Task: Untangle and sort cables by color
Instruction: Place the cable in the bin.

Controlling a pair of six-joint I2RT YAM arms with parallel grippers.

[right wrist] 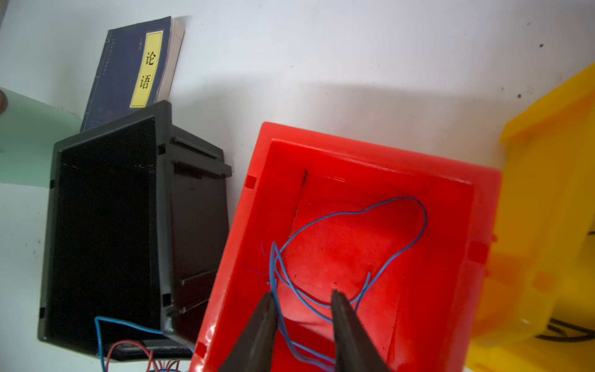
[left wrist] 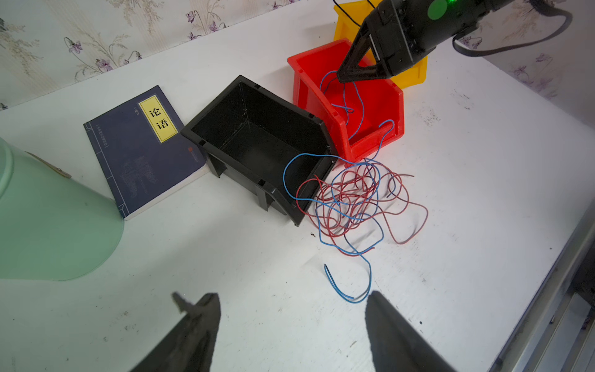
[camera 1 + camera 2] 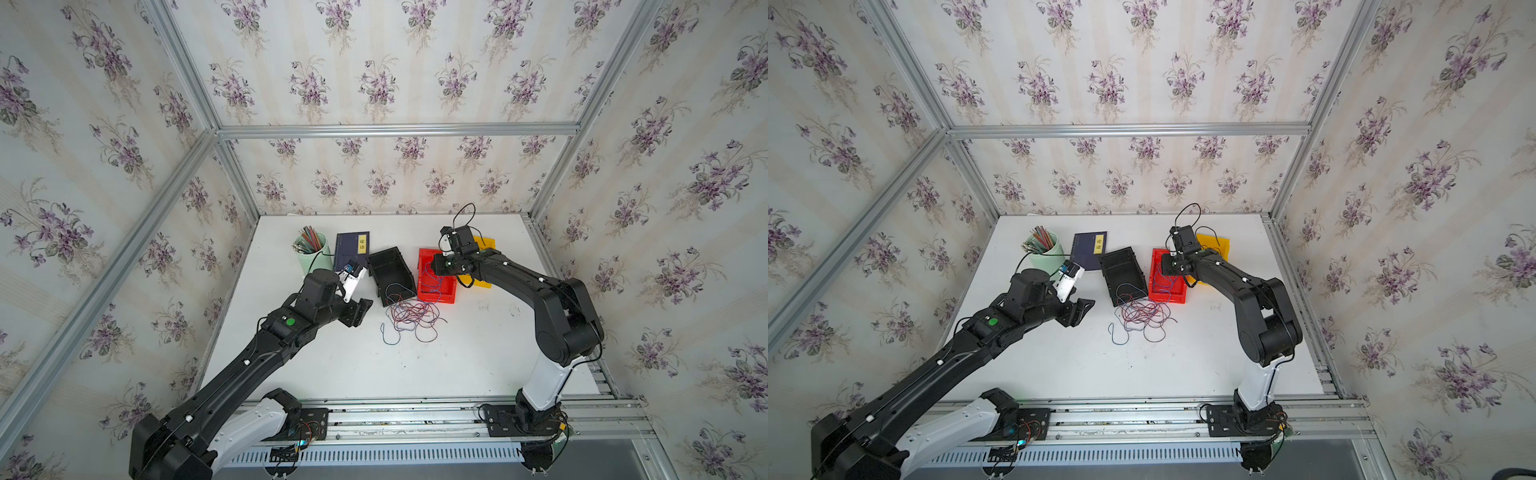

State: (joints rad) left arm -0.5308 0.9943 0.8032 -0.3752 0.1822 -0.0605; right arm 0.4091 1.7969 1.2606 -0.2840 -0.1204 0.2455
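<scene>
A tangle of red and blue cables [image 3: 411,316] [image 3: 1142,313] [image 2: 354,199] lies on the white table, just in front of the black bin [image 3: 390,270] and the red bin [image 3: 436,300]. One blue cable [image 1: 354,212] curls on the red bin's floor and trails over its front lip toward the tangle. My right gripper [image 1: 302,293] [image 3: 435,264] hovers over the red bin, open. That blue cable runs loose between its fingers, brushing one of them. My left gripper [image 2: 293,293] [image 3: 359,313] hangs open over bare table left of the tangle, holding nothing. A blue loop ends near one fingertip.
A yellow bin [image 3: 484,243] stands to the right of the red bin, under the right arm. A mint cup of pencils [image 3: 309,253] and a navy book [image 3: 351,249] sit at the back left, close to the left wrist. The black bin leans against the book's corner.
</scene>
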